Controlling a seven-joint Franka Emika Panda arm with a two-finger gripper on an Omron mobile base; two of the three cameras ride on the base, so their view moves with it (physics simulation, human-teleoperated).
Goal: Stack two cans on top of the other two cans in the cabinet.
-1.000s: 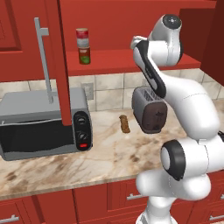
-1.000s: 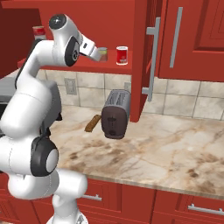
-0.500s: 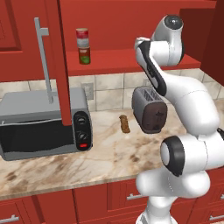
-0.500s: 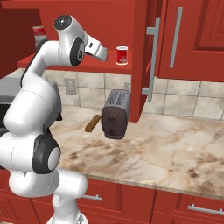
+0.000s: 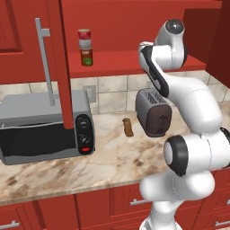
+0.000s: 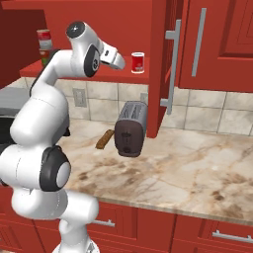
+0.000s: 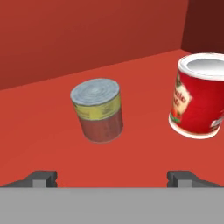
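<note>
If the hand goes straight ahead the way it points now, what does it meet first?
Probably the small yellow-banded can with a grey lid, which stands nearly centred ahead of the open hand on the red cabinet shelf. The red-labelled can stands off to the side. Depth is uncertain.

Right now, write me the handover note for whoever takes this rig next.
Gripper: jaws open, holding nothing, up at the cabinet shelf, facing the yellow-banded can.
Things: red-and-pale can sits on the green-labelled can at the shelf's left end. The yellow-banded can and the red can stand apart, each alone on the shelf.
Done: one stack.
Left: grasp one of the two single cans, probably the yellow-banded one, and set it on the other.
</note>
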